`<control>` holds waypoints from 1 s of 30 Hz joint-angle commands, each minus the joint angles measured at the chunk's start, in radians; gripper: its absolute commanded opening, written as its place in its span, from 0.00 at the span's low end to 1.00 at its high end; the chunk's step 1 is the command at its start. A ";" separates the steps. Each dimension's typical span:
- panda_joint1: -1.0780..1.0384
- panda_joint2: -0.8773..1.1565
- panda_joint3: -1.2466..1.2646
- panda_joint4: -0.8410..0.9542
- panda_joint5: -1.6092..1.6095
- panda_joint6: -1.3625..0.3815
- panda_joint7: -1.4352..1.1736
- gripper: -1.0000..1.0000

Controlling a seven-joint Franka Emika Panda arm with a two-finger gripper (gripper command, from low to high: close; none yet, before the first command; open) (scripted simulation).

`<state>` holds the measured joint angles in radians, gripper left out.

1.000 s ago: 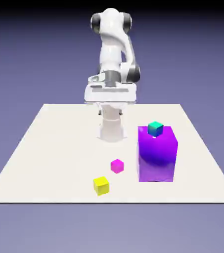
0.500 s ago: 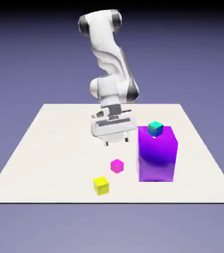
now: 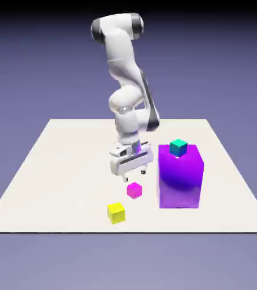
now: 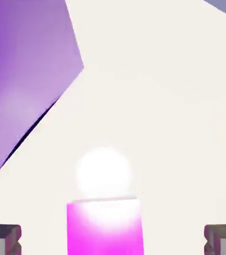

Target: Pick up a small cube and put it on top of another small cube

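Yellow cube (image 3: 116, 213), leftmost in the exterior view, is unchanged; I do not use it for this stack. Next to the right, the gripper (image 3: 134, 175) has descended and rotated since the preceding exterior views. It is now at 12 o'clock from the pink cube (image 3: 134, 190), near it and above the table (image 3: 57, 181). Jaws are spread wide, with nothing held. The pink cube has not moved and rests on the table. I judge the step in hand to be the final approach to the grasp.

Farther right, the block (image 3: 179, 184) stands at 3 o'clock from the pink cube. The teal cube (image 3: 178, 148), my stacking target, remains on top of the block, between 1 and 2 o'clock from the pink cube.

View comparison: the hand view shows the block at 10 o'clock and the pink cube at 6 o'clock, between the jaws, with a gap on each side. The left gap looks slightly narrower; I would check centring before closing. Only the exterior view shows the yellow cube, the teal cube and the height the stack requires.
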<state>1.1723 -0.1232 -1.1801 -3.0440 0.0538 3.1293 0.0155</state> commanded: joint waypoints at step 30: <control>-1.050 0.498 0.865 0.182 -0.968 0.324 0.805 0.50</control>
<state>0.1222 0.3752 -0.3147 -2.8615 -0.9146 3.4537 0.8209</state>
